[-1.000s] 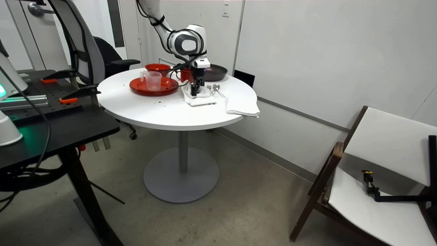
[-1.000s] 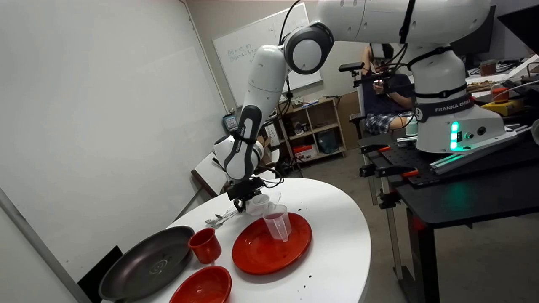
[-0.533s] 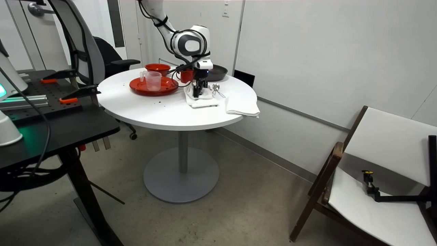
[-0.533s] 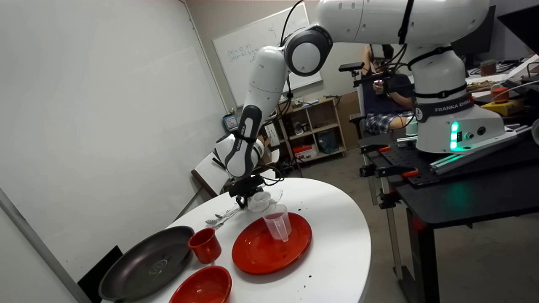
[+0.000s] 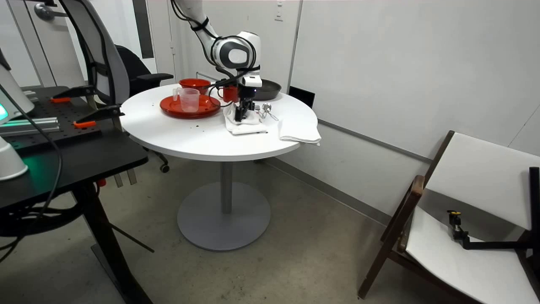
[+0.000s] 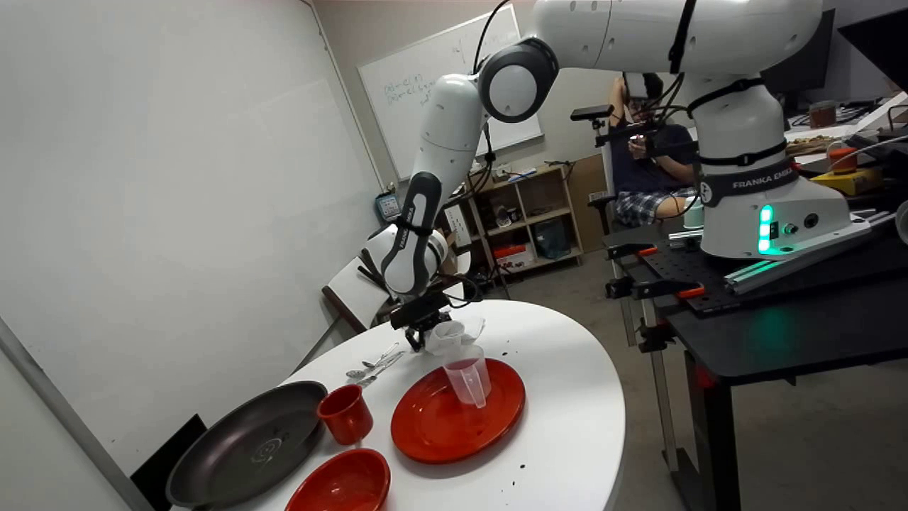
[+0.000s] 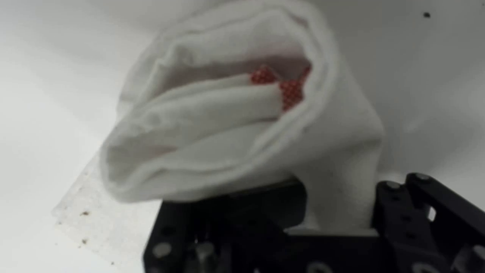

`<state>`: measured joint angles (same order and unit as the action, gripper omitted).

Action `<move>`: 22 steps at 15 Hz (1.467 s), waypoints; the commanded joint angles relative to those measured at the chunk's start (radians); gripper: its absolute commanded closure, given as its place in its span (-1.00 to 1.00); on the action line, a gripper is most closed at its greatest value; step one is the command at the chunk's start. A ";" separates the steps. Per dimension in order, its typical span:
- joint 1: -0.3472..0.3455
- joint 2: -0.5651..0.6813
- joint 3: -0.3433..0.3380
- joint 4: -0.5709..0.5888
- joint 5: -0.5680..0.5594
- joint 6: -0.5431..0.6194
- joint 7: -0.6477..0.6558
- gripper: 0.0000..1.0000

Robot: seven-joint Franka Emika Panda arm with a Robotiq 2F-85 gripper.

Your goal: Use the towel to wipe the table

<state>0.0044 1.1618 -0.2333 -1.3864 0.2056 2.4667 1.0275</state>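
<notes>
- Points the black gripper [image 5: 241, 115] down at the round white table [image 5: 177, 137].
- Has both fingers [image 7: 396, 212] clamped on the whitish-grey towel [image 7: 227, 110].
- Has the towel bunched between the fingers and curled into a big loop past their tips in the wrist view.
- Shows red patches inside that loop.
- Has a folded part of the towel lying on the table, just in front of the fingers in an exterior view.
- Shows a flat white piece [image 7: 102, 220] with dark specks, left of the fingers in the wrist view; cannot tell if part of the towel.
- Has a red plate [image 5: 209, 109] near the fingers, to their left in an exterior view.
- Has a see-through plastic cup [image 5: 190, 101] standing upright on that plate.
- Has shiny metal utensils [image 5: 266, 108] just beside the fingers, on the side away from the plate.
- Has a red mug [image 5: 230, 95] close behind the fingers in an exterior view, and a black frying pan [image 5: 268, 90] behind and to the right.
- Has a red bowl [image 5: 195, 85] farther back, behind the fingers and to their left.
- Has a plain white cloth [image 5: 299, 131] farther to the right of the fingers, partly over the table's edge.
- Has the white robot arm [image 6: 448, 131] bent above the fingers.
</notes>
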 commanded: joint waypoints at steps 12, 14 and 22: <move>-0.006 -0.048 0.094 -0.096 0.000 -0.022 -0.040 1.00; -0.009 -0.035 0.081 -0.077 0.001 -0.010 -0.026 1.00; -0.018 0.011 0.022 0.007 -0.010 0.032 0.007 1.00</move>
<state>-0.0121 1.1268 -0.1898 -1.4346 0.2072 2.4759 1.0042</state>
